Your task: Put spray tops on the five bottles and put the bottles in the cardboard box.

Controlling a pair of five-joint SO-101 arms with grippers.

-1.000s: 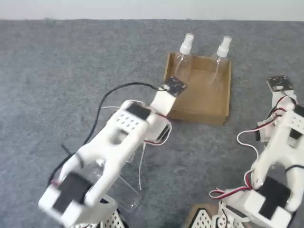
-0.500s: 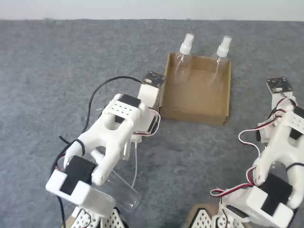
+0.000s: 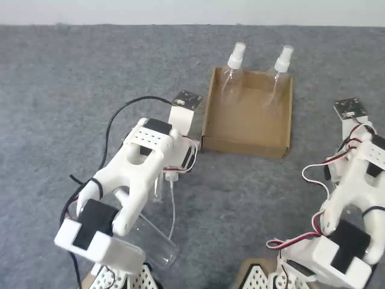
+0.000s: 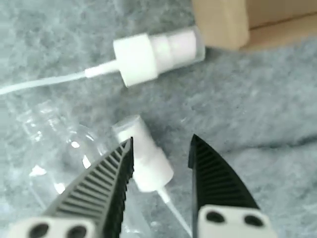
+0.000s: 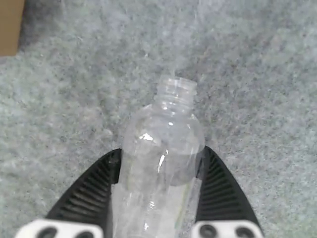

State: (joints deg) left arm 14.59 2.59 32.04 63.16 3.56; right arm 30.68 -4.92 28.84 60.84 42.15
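My left gripper [image 4: 162, 141] is open, its two fingers straddling a white spray top [image 4: 144, 157] that lies on the carpet with its thin tube trailing. A second spray top [image 4: 157, 49] lies by the corner of the cardboard box [image 4: 223, 22]. An uncapped clear bottle [image 4: 47, 134] lies beside them. My right gripper [image 5: 161, 152] is shut on an uncapped clear bottle [image 5: 166, 163], with its neck pointing away from the wrist. In the high view, two bottles with spray tops [image 3: 233, 72] [image 3: 280, 73] stand at the far wall inside the box [image 3: 246, 143].
The left arm [image 3: 141, 174] stretches over the carpet just left of the box. Under it lie a clear bottle [image 3: 157, 244] and a spray tube [image 3: 172, 208]. The right arm [image 3: 355, 180] stands right of the box. Grey carpet [image 3: 72, 90] covers the table.
The left arm has drawn back from the box's near left corner and swung left, and its gripper now hangs over the loose spray tops. The right arm has barely moved.
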